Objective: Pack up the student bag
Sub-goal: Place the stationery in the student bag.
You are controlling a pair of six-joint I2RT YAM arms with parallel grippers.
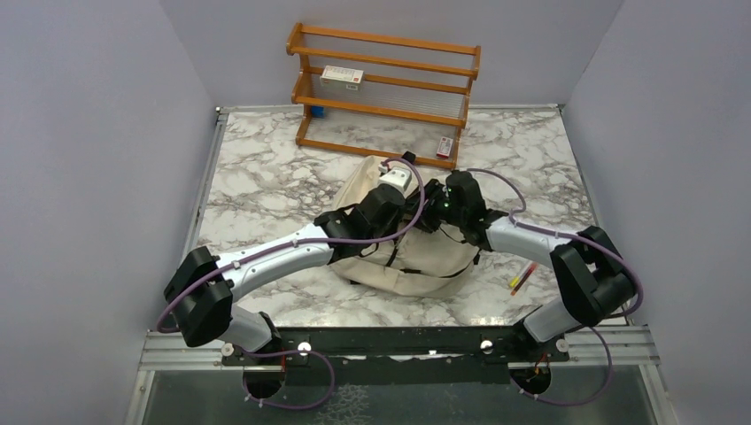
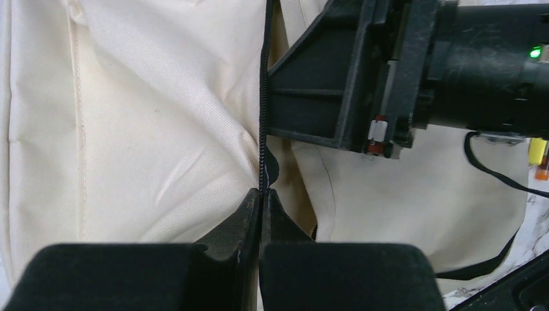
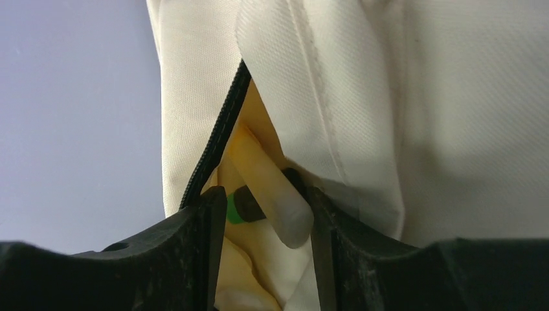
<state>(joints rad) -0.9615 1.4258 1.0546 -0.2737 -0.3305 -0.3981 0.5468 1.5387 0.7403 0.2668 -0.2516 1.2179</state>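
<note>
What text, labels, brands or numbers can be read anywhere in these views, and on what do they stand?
No text can be read in any view.
White box on the wooden rack: label with a red patch, print too small to read.
Small red and white item at the rack's bottom: markings too blurred to read.
Student bag: no print or logo visible.

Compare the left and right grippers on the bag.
The left gripper has its jaws pressed together, pinching the black zipper of the bag. The right gripper has its jaws apart. Only the zipper sits in the left gripper, while a white tube and a green piece lie between the right gripper's fingers; whether it grips them cannot be told. Both are at the bag's zipper line.
</note>
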